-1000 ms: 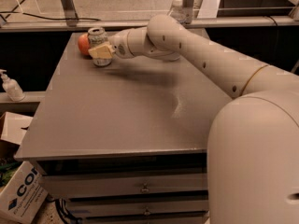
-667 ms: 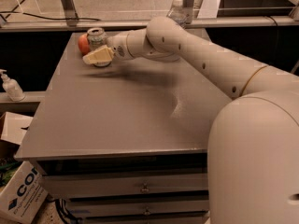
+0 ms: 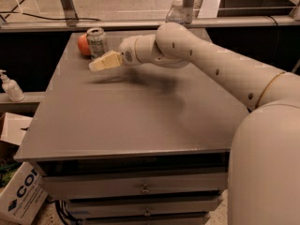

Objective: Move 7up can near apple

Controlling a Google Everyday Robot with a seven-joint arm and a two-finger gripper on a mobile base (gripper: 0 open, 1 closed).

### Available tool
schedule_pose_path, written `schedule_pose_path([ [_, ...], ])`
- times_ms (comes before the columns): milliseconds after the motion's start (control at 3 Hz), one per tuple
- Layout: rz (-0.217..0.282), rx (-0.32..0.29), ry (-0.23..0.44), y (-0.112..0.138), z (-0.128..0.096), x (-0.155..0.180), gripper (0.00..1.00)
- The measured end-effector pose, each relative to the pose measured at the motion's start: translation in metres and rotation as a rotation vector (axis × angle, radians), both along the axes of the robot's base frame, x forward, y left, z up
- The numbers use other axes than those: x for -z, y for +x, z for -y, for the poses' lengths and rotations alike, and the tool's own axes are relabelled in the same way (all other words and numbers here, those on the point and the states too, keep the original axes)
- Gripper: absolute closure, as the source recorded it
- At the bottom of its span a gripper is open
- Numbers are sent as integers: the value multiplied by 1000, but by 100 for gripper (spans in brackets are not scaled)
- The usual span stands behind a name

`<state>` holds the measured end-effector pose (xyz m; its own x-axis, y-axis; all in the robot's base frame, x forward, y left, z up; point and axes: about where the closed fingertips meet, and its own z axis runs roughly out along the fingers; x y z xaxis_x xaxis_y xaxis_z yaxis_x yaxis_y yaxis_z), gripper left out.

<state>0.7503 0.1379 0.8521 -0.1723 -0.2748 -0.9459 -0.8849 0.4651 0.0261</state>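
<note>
The 7up can (image 3: 97,41) stands upright at the far left of the grey table (image 3: 140,121). The orange-red apple (image 3: 83,45) sits right beside it on its left, touching or almost touching it. My gripper (image 3: 95,66) hangs just in front of the can, a little above the table top, apart from the can. Its cream fingers (image 3: 107,61) are open and hold nothing. The white arm reaches in from the right.
A clear plastic bottle with a white cap (image 3: 176,11) stands at the table's far edge. A hand-pump bottle (image 3: 10,86) sits on a ledge to the left. Cardboard boxes (image 3: 18,191) lie on the floor at the lower left. Drawers (image 3: 145,189) are under the table top.
My gripper has let go of the can and drawn back toward the front, away from it. The can stays standing beside the apple.
</note>
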Motion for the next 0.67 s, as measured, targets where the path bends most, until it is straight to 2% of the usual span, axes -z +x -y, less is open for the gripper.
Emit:
schedule_pose_path([
  [333, 6, 19, 11, -20, 25, 1, 0],
  [667, 14, 56, 22, -42, 62, -1, 0],
])
